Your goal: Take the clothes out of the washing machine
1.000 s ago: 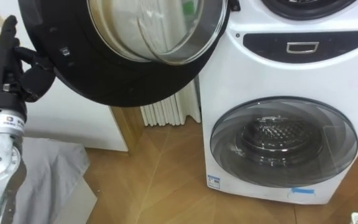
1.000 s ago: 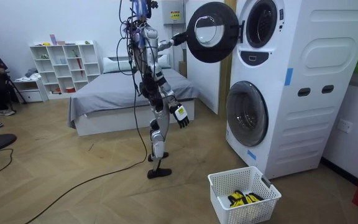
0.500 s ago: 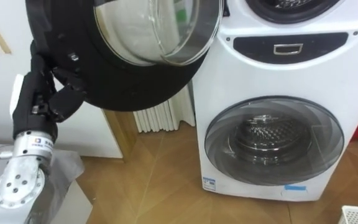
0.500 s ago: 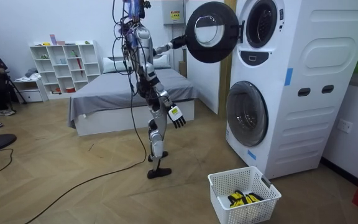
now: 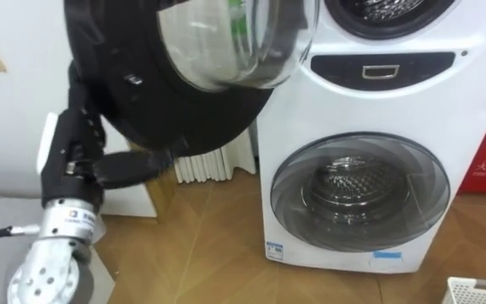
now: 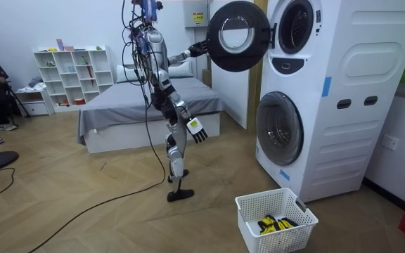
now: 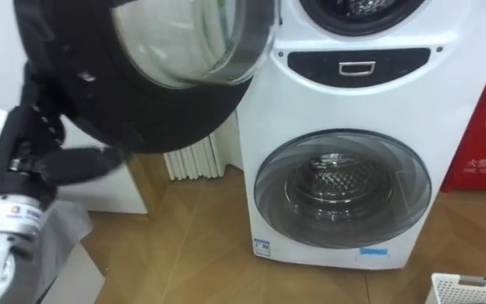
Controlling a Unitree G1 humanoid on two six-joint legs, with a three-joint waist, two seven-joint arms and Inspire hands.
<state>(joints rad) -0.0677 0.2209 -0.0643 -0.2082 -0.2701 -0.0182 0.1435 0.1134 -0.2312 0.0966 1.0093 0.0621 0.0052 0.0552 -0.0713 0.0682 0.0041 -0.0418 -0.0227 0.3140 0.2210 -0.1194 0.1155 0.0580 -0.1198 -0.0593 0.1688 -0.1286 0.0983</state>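
Beside washer, basket holds yellow-black items; left hand fingers straight on door; right hand splayed.

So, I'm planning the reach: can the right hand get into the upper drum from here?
Probably not yet. The right hand hangs low by the robot's thigh, though the open door leaves the way to the upper drum clear.

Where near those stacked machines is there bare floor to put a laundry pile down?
Bare wooden floor lies between the robot and the lower washer, and from the white basket toward the bed. Crowded higher up: the open upper door juts out, the left hand at its rim.
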